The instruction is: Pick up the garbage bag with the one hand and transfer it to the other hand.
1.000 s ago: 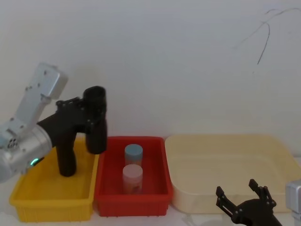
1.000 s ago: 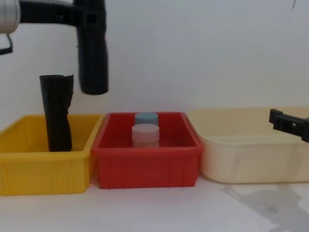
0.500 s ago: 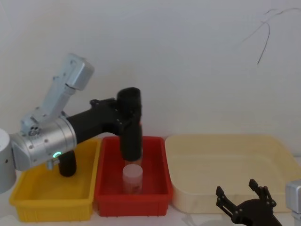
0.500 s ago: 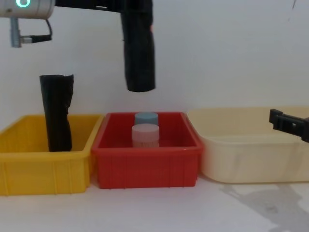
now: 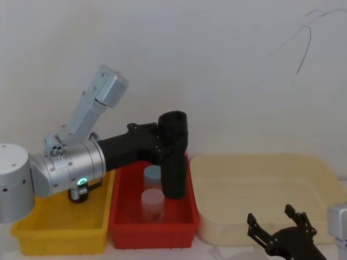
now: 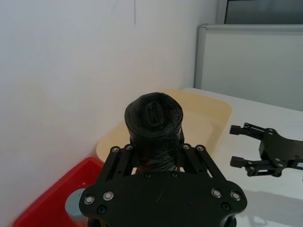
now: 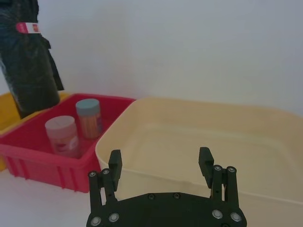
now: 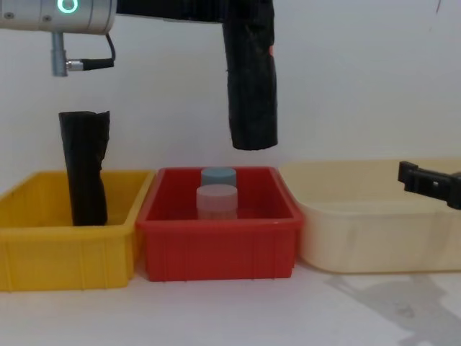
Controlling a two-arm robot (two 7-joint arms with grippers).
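The garbage bag (image 5: 174,162), a black tightly rolled cylinder, hangs upright in the air over the right part of the red bin (image 5: 152,233). My left gripper (image 5: 169,142) is shut on its upper part. In the chest view the garbage bag (image 8: 252,86) ends a little above the bin's rim. The left wrist view looks down on the roll's end (image 6: 154,113) between my fingers (image 6: 120,158). My right gripper (image 5: 274,215) stands open and low at the front right, by the cream tub's front; its gap (image 7: 160,153) holds nothing.
A second black roll (image 8: 85,169) stands in the yellow bin (image 8: 65,252) on the left. The red bin (image 8: 216,245) holds a blue-lidded jar (image 8: 218,176) and a pink-lidded jar (image 8: 217,200). A wide cream tub (image 8: 374,231) sits on the right.
My left arm has carried the garbage bag to the right, from above the yellow bin to over the red bin's right side. The right gripper has stayed in place.
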